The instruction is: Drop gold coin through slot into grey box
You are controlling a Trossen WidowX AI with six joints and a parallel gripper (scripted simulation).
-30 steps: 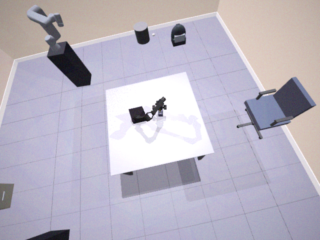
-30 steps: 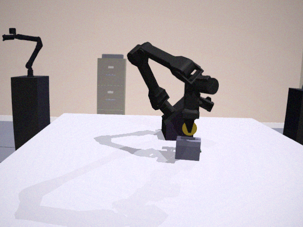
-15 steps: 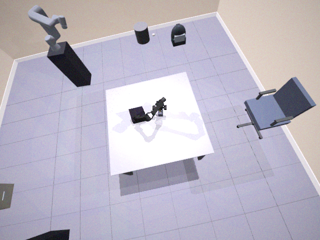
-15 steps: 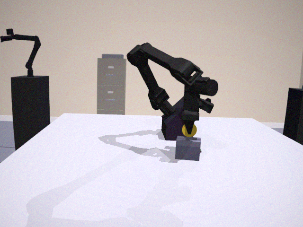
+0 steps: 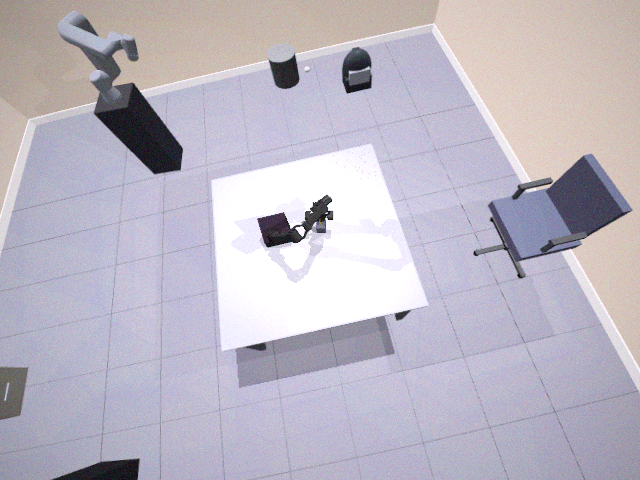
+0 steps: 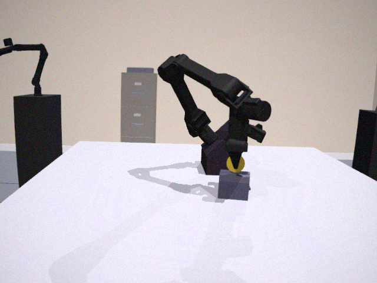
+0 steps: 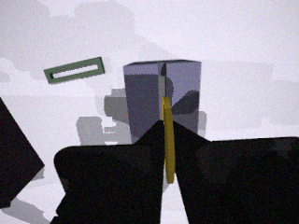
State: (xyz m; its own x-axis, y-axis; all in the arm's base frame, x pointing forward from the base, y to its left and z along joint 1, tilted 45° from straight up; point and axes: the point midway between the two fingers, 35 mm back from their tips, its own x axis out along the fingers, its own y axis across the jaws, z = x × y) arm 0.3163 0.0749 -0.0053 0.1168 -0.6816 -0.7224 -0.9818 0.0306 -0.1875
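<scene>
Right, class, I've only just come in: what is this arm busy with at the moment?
The black arm's claw is shut on a thin gold coin, holding it edge-down just above the grey box. In the wrist view the coin lines up with the narrow slot in the lid, though it has not gone in yet. The green holder lies empty on the white table.
</scene>
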